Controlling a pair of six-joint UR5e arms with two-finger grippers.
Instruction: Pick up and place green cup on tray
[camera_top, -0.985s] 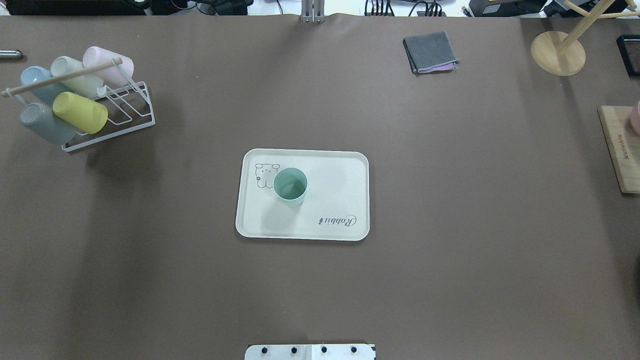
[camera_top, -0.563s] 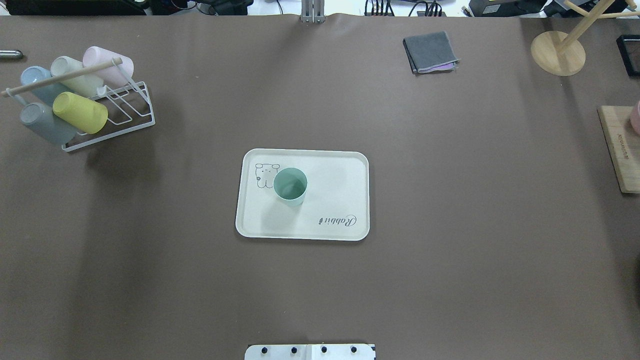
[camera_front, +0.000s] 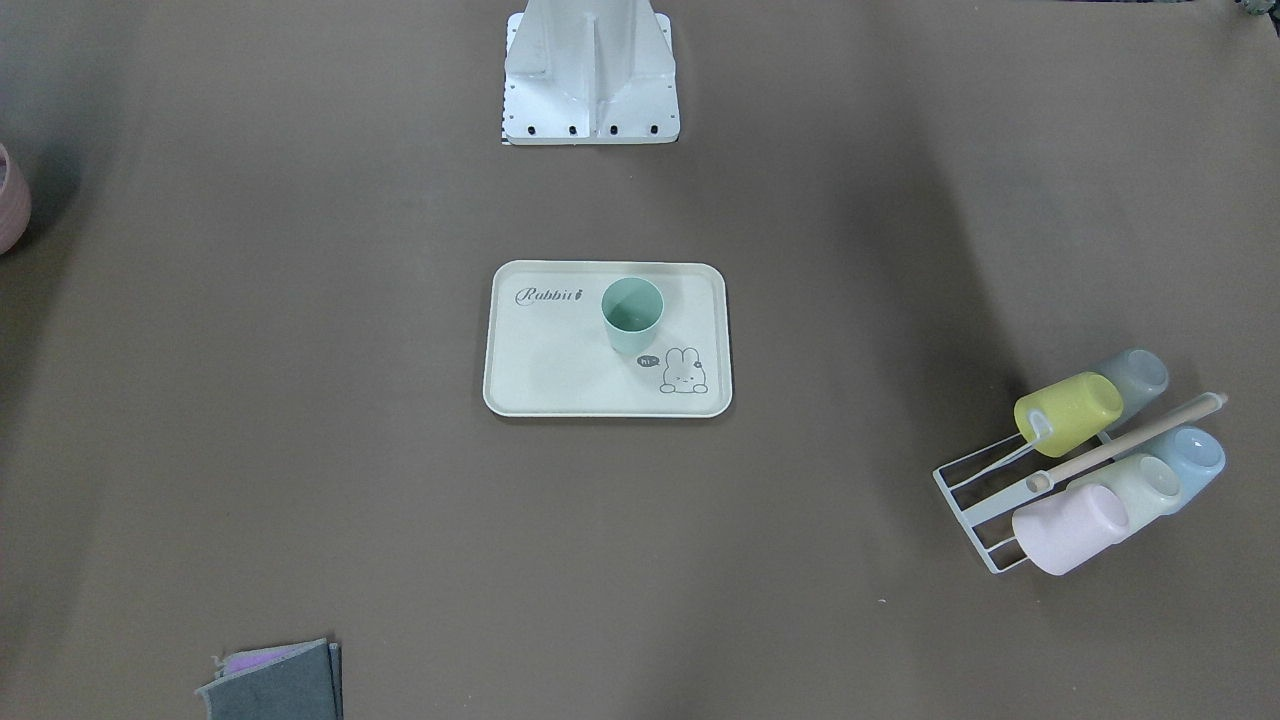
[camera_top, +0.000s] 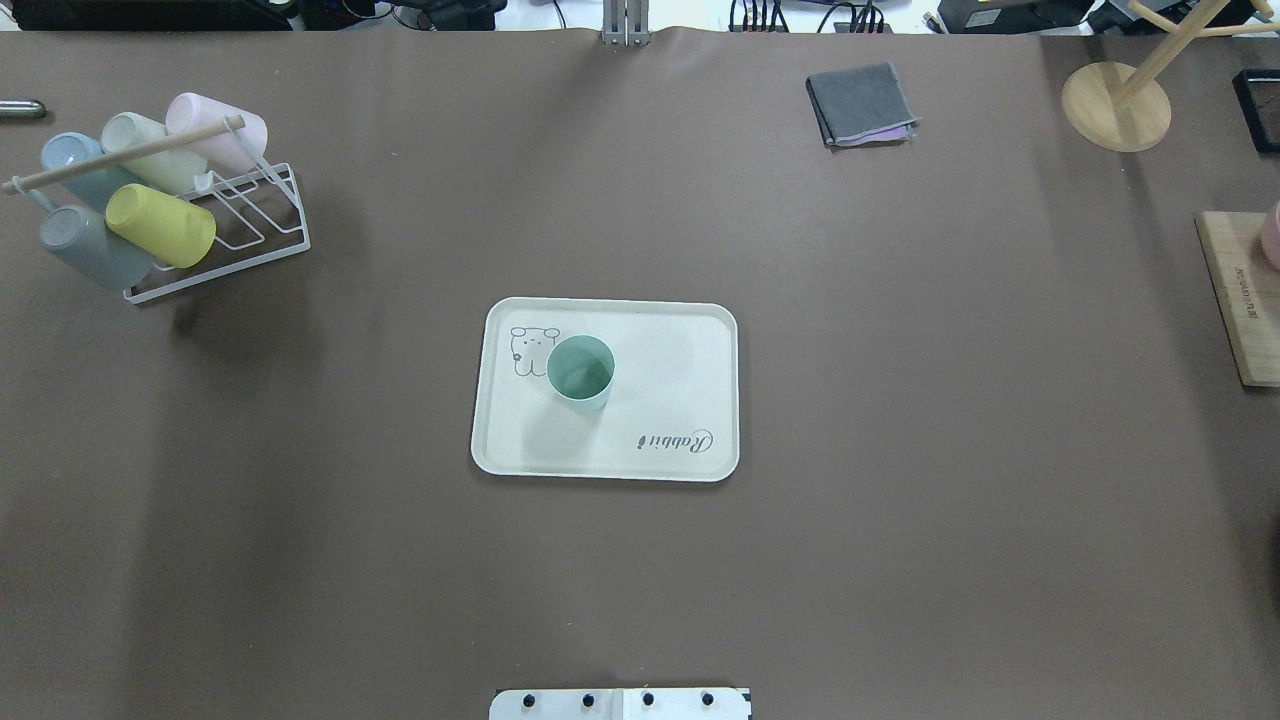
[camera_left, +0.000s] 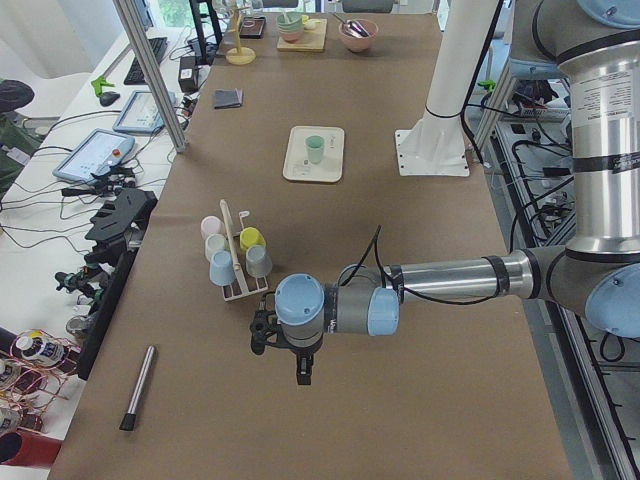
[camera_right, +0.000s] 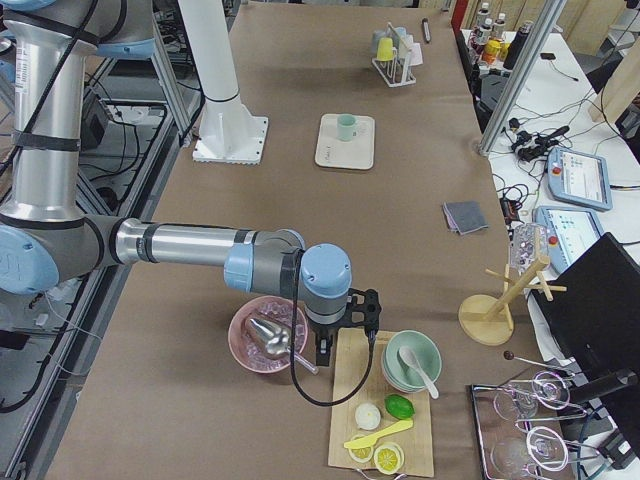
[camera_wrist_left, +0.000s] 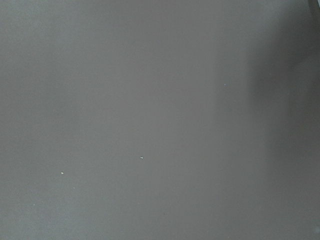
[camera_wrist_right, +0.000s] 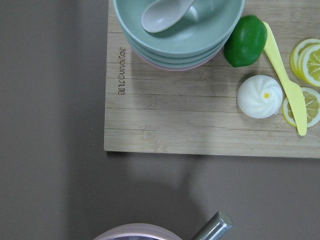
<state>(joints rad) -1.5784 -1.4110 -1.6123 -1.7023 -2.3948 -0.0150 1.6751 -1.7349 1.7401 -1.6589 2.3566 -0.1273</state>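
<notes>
Left tool (camera_left: 302, 372) hangs over bare brown bench (camera_top: 900, 450) at the bench's left end, well apart from the tray. It shows only in the side camera, so I can't tell whether its jaws are parted or closed. Its wrist cam shows nothing but bench surface.

Right tool (camera_right: 322, 356) is at the opposite end, above the gap between a pink bowl (camera_right: 262, 335) holding a metal utensil and a wooden cutting board (camera_wrist_right: 200, 120). Same story there: jaw state can't be told.

Small mint-green handle-less plastic cup (camera_top: 580, 372) stands upright, mouth up, inside the cream rectangular tray (camera_top: 680, 350) with rounded corners and "Rabbit" script. That's mid-bench, just beside the bunny drawing. Neither tool touches the cup.

White wire rack (camera_top: 255, 215) at far left holds five tilted cups, incl. a yellow-green cup (camera_top: 160, 225). Folded grey cloth (camera_top: 860, 103) lies near the far edge.
</notes>
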